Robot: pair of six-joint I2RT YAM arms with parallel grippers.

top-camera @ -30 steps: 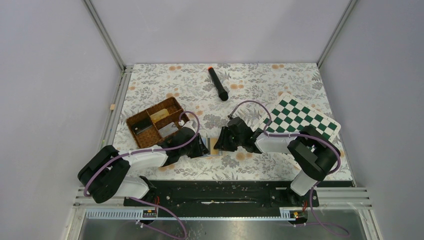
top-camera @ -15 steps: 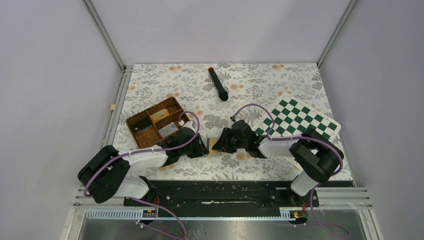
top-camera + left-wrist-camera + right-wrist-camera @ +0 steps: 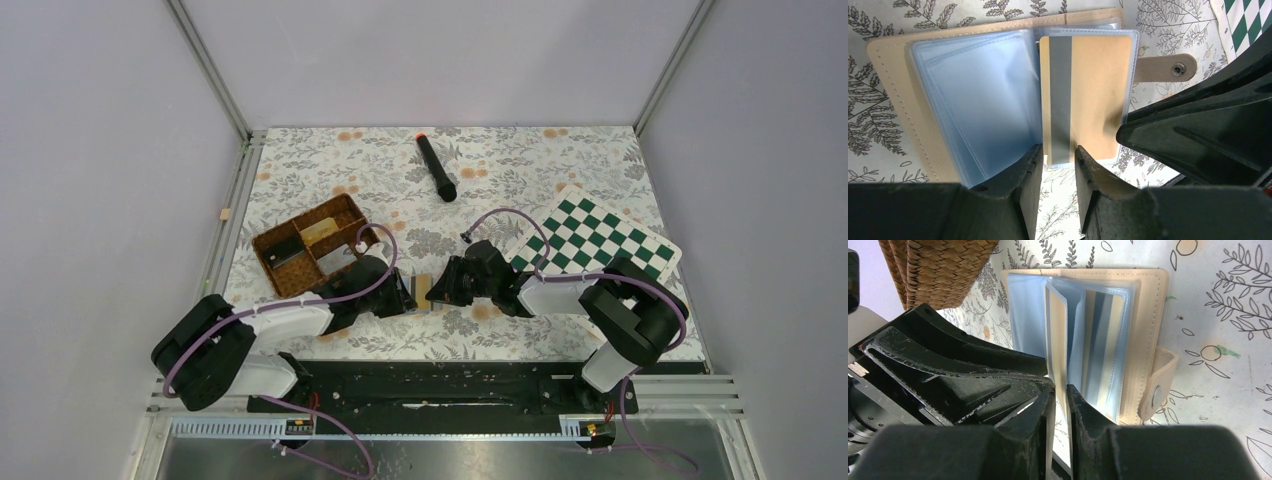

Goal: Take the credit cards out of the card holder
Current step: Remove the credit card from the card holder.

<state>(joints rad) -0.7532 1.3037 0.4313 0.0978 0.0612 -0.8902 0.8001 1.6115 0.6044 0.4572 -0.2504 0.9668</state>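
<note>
The tan card holder (image 3: 893,100) lies open on the table between both grippers; it also shows in the top view (image 3: 424,290) and the right wrist view (image 3: 1148,315). Its clear blue-tinted sleeves (image 3: 978,95) are fanned out. A yellow-gold card with a dark stripe (image 3: 1093,90) sits inside one sleeve. A striped card (image 3: 1103,335) shows in a sleeve. I cannot make out a light blue card. My left gripper (image 3: 1058,156) is slightly open, its tips at the lower edge of the gold card's sleeve. My right gripper (image 3: 1061,392) is shut on an upright sleeve leaf (image 3: 1057,330).
A brown woven partitioned basket (image 3: 312,245) stands just left of the left gripper, and its corner shows in the right wrist view (image 3: 938,270). A green-white chequered board (image 3: 598,235) lies at the right. A black microphone with an orange tip (image 3: 435,167) lies at the back.
The right arm has shifted slightly and the left arm has edged a little toward the holder. Both grippers stay at the card holder.
</note>
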